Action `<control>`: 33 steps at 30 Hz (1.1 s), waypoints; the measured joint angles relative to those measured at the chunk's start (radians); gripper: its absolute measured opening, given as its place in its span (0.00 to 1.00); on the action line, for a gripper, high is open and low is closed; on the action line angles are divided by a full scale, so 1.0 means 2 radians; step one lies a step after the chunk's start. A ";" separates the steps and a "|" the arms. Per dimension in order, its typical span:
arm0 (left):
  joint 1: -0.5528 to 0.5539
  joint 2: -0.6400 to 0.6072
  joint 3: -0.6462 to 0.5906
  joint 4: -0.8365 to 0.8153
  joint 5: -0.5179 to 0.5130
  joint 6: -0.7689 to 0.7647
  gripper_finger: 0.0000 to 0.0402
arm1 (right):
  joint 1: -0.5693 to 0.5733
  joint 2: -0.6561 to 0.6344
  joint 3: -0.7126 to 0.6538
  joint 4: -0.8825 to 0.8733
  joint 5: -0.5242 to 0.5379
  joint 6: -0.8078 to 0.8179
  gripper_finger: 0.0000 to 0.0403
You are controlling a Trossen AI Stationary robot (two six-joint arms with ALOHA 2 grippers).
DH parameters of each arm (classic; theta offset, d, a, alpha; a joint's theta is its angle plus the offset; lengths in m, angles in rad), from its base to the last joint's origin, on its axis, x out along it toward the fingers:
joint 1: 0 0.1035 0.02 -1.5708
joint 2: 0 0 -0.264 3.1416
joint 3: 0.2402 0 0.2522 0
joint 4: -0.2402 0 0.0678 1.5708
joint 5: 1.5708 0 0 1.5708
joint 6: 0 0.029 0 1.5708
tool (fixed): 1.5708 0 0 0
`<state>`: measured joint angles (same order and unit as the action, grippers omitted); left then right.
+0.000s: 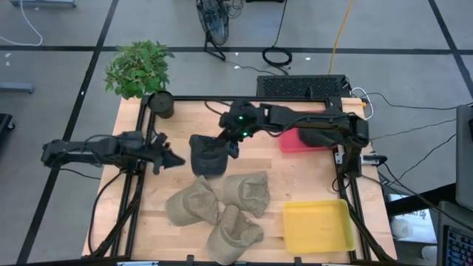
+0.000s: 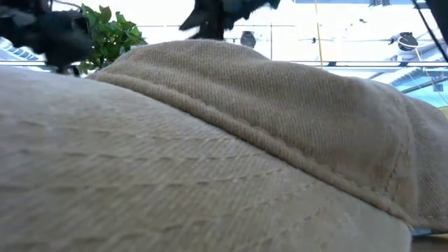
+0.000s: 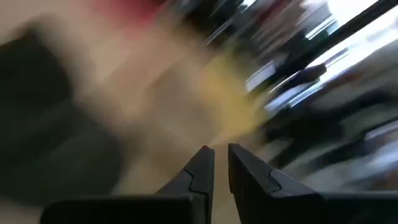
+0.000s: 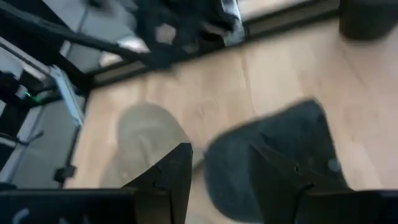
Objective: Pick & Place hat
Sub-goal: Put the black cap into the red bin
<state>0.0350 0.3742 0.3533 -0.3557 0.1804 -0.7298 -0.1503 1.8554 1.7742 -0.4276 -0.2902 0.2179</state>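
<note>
Right gripper [image 1: 230, 145], jaws open, hovers over dark hat [image 1: 208, 155]. Descend straight, pinch one brim fold only. Left gripper [image 1: 168, 157], beside that hat, jaws nearly closed, empty.

Both arms are dark, nearly black, built of chunky jointed segments. The right arm [image 1: 310, 122], in the upper middle of the high view, carries a small green light near its wrist. The left arm [image 1: 103, 150], at middle left, trails thin black cables. The wrist views show angular, black, wedge-shaped fingers [image 3: 200, 171].
</note>
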 joint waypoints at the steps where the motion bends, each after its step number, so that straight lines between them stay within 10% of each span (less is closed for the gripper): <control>1: -0.001 0.017 0.032 -0.075 -0.021 0.033 0.13 | 0.002 -0.011 0.001 0.000 0.001 0.000 0.35; 6: 0.000 0.110 0.151 -0.215 -0.086 0.195 0.13 | 0.005 -0.058 0.000 -0.018 0.038 0.005 0.35; 17: 0.000 0.356 0.223 -0.232 0.035 0.380 0.13 | 0.014 -0.142 0.000 -0.021 0.054 0.048 0.35; 25: 0.074 0.390 0.231 -0.171 0.065 0.335 0.13 | 0.051 -0.156 0.000 -0.029 0.057 0.055 0.35; 33: 0.191 0.348 0.231 0.004 0.065 0.062 0.13 | 0.072 -0.157 0.000 -0.026 0.053 0.052 0.35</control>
<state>0.4163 1.0711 0.8158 -0.3486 0.3109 -0.6058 -0.0060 1.5418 1.7737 -0.4796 -0.1833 0.3214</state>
